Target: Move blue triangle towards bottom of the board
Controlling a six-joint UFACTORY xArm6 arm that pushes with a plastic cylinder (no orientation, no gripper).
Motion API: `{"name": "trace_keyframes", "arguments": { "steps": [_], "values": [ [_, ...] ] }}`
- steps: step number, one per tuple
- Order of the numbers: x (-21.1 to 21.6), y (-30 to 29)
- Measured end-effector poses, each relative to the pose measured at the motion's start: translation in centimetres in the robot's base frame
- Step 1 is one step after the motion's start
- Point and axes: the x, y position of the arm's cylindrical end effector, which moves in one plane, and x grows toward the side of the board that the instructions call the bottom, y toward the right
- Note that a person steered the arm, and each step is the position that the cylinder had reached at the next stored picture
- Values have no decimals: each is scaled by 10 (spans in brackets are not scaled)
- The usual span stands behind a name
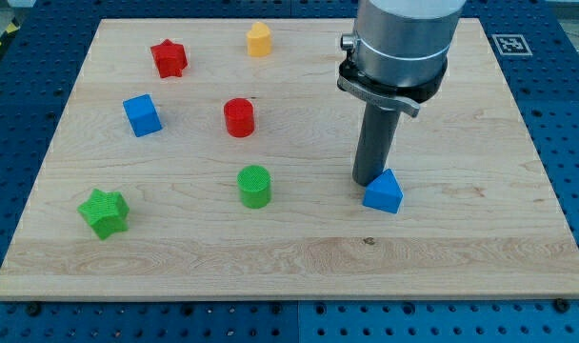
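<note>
In the camera view the blue triangle (384, 191) lies right of centre in the lower half of the frame, on the wooden surface (299, 252), and my tip (369, 181) sits just at its upper-left edge, touching or nearly so; there are no fingers on this rod, so no spread or pinch to report. I judge the push towards the frame's bottom to be just under way, with bare board below the triangle. The next move calls for a stroke down-frame, with the tip shifted slightly right to sit centred above the block so that it does not slip off sideways.
</note>
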Motion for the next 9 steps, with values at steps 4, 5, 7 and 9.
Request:
{"name": "trace_keyframes", "arguments": {
  "steps": [4, 5, 7, 9],
  "values": [
    [26, 0],
    [22, 0],
    [3, 19],
    [10, 38]
  ]
}}
